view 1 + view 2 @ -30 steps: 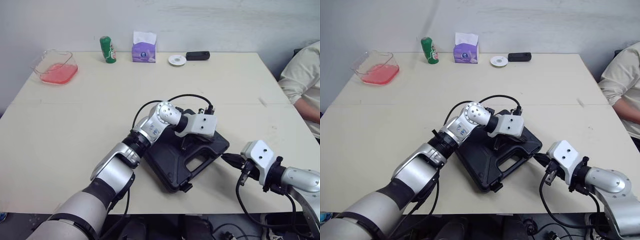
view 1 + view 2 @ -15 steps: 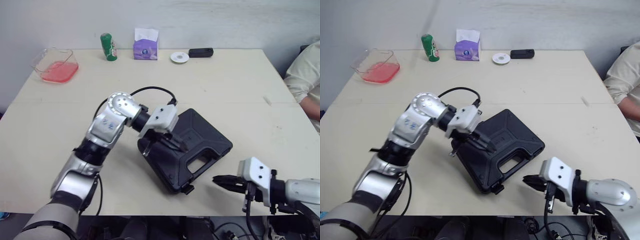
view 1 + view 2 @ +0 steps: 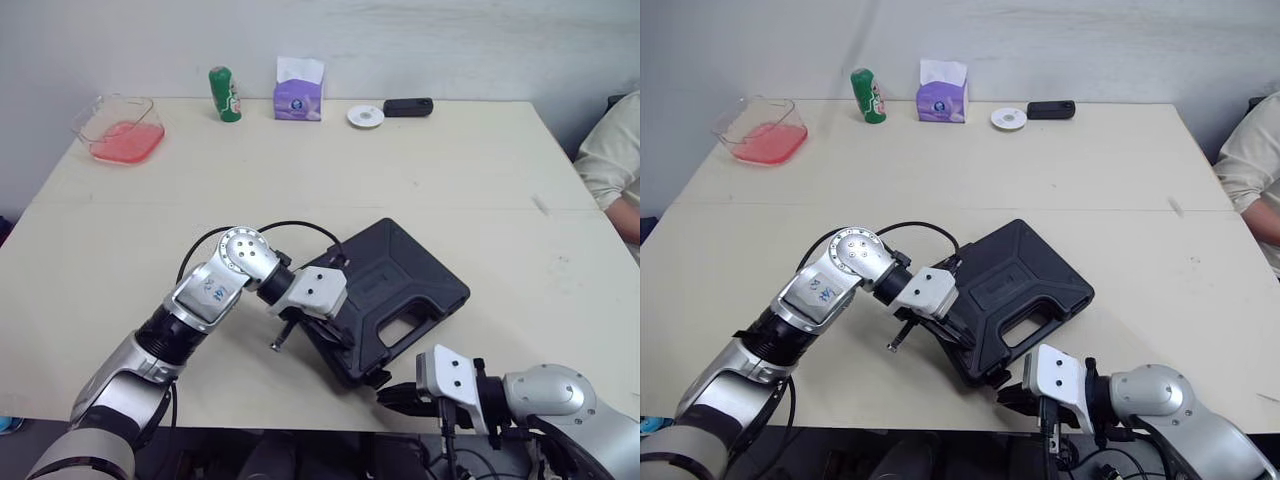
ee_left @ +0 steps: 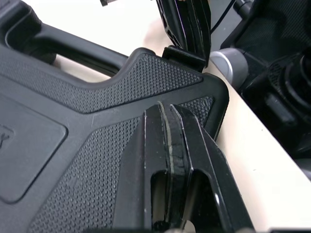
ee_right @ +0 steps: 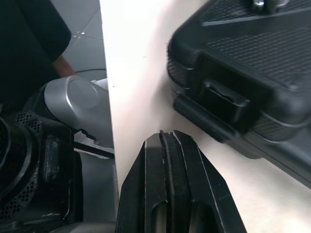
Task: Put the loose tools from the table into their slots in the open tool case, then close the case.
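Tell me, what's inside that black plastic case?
Nothing shows: the black plastic case is shut, its lid hiding any contents. The left gripper, fingers shut, lies over the lid's near corner.

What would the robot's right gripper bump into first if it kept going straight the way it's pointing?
Probably the tool case. The right gripper, jaws shut, points toward the case's near corner by the latch. Depth is hard to judge, so it might slip past.

No legible text; markings on the green can [image 3: 223, 94] seem blurred.
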`<state>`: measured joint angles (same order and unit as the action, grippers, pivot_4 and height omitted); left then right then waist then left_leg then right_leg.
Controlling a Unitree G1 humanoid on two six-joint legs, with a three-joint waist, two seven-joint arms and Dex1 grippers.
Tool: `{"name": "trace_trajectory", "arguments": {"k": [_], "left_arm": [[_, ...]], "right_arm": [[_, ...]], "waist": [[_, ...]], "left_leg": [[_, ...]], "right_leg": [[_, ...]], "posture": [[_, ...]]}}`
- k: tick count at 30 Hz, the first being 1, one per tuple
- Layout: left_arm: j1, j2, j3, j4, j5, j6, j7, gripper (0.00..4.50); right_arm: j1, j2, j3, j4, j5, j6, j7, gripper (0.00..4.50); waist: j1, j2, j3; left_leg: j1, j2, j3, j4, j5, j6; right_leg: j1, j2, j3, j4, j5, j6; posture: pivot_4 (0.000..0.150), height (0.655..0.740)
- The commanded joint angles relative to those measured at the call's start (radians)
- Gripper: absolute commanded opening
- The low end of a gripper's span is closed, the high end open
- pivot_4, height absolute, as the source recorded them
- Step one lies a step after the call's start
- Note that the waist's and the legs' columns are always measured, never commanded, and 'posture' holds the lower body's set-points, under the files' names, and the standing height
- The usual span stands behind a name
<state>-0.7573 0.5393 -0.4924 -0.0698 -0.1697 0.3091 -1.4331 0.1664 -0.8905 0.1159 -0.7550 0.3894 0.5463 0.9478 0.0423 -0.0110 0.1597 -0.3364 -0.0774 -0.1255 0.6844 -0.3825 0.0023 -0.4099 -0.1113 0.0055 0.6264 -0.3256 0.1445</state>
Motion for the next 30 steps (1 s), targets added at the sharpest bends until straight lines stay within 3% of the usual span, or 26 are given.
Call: {"name": "trace_trajectory", "arguments": {"k": [1, 8, 22, 28, 30], "left_arm": [[0.023, 0.054, -0.114, 0.061, 0.166, -0.142, -0.014, 0.05], [0.014, 0.013, -0.146, 0.137, 0.225, -0.245, 0.04, 0.05], [0.011, -0.007, -0.121, 0.144, 0.188, -0.207, 0.051, 0.05], [0.07, 0.012, 0.212, 0.005, -0.133, 0.039, 0.126, 0.05], [0.078, 0.04, 0.331, -0.047, -0.235, 0.187, 0.181, 0.68]], "right_arm": [[-0.043, 0.032, 0.001, -0.006, 0.024, -0.006, -0.014, 0.02], [-0.102, 0.068, -0.02, -0.014, 0.059, 0.033, -0.036, 0.02], [-0.111, 0.083, -0.04, -0.02, 0.074, 0.059, -0.057, 0.02], [-0.041, -0.004, -0.282, -0.023, 0.136, 0.034, 0.011, 0.02], [-0.043, -0.031, -0.397, -0.013, 0.213, 0.066, 0.043, 0.69]], "waist": [[0.0, -0.001, -0.001], [0.002, 0.0, -0.011], [0.004, -0.001, -0.014], [-0.008, 0.002, -0.008], [-0.01, 0.002, -0.003]], "left_leg": [[0.0, 0.0, 0.0, 0.0, 0.0, 0.0], [0.003, 0.001, 0.0, 0.0, 0.0, 0.0], [0.003, 0.001, 0.0, 0.0, 0.001, 0.0], [0.001, 0.001, 0.0, -0.001, 0.001, 0.0], [-0.001, 0.003, -0.001, -0.001, 0.001, 0.0]], "right_leg": [[0.0, 0.0, 0.0, 0.0, 0.0, 0.0], [0.002, 0.001, 0.0, 0.0, 0.001, -0.001], [0.003, 0.001, 0.0, 0.0, 0.002, -0.002], [0.0, 0.002, 0.002, 0.0, 0.003, -0.001], [-0.003, 0.002, 0.001, 0.0, 0.002, -0.002]], "posture": [[0.15, 0.74], [0.15, 0.74], [0.15, 0.74], [0.15, 0.74], [0.15, 0.74]]}}
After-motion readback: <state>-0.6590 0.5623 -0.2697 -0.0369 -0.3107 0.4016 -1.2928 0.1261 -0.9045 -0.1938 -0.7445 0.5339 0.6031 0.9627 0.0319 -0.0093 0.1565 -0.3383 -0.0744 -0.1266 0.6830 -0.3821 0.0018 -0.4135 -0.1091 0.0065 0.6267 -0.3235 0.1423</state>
